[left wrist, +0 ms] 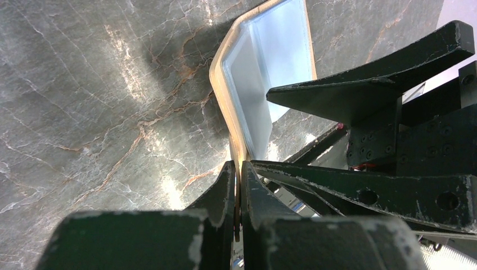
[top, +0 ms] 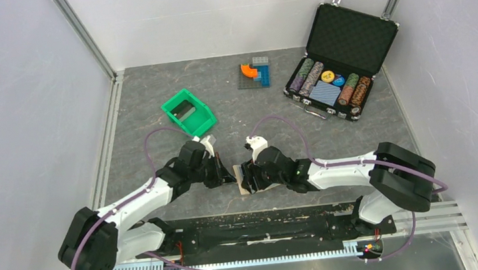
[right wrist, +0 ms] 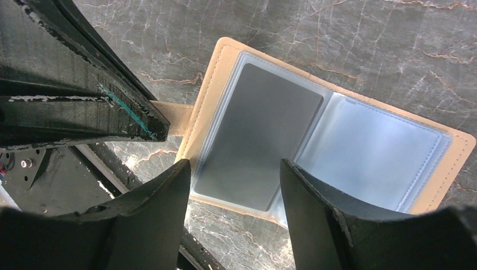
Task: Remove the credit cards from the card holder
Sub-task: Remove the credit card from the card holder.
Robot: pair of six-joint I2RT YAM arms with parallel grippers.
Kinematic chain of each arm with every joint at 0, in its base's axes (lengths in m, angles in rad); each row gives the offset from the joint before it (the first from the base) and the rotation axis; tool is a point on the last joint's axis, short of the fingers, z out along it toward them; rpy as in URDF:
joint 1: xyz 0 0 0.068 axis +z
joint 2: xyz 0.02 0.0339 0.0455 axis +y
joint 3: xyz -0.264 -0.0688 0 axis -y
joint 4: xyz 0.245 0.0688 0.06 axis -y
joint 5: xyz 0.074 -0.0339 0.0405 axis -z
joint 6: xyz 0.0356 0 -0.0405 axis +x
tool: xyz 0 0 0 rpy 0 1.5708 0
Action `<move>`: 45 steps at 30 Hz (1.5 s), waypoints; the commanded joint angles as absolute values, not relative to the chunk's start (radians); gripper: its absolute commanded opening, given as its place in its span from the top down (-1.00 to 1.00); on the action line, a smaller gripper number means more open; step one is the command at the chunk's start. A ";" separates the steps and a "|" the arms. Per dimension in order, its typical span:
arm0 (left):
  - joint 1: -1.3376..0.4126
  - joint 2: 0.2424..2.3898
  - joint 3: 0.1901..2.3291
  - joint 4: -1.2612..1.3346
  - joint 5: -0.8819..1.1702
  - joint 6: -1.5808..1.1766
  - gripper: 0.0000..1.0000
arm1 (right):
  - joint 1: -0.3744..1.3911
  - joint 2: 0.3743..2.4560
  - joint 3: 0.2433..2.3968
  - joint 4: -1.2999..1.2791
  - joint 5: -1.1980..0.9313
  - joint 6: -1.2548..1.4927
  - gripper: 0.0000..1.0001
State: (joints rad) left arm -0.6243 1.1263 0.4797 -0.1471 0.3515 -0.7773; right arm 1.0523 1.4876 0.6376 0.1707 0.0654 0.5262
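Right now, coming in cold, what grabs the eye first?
Both arms meet at the open card holder near the front of the table: the left gripper pinches its tan edge, the right gripper hangs open over a dark grey credit card in one pocket. Far right, an open chip case.

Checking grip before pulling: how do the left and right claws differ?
The left claw is shut on the card holder's tan edge; the right claw is open. The left claw grips from the side; the right claw hovers over the credit card. Both are black.
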 commanded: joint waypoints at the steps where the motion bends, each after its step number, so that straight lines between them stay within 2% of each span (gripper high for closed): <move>1: -0.629 1.107 0.490 -0.126 0.380 -0.799 0.95 | 1.062 1.467 0.673 0.168 0.122 0.520 -0.22; 15: -0.629 1.121 0.484 -0.127 0.374 -0.793 0.95 | 1.062 1.419 0.667 0.138 0.173 0.516 -0.21; 21: -0.629 1.120 0.483 -0.127 0.375 -0.792 0.95 | 1.062 1.413 0.668 0.135 0.178 0.511 -0.26; 25: -0.629 1.120 0.483 -0.127 0.374 -0.792 0.95 | 1.062 1.417 0.670 0.137 0.178 0.508 -0.14; 31: -0.630 1.119 0.481 -0.127 0.375 -0.792 0.95 | 1.062 1.442 0.687 0.140 0.162 0.508 -0.35; 45: -0.629 1.115 0.484 -0.130 0.378 -0.789 0.95 | 1.062 1.490 0.699 0.133 0.156 0.507 -0.32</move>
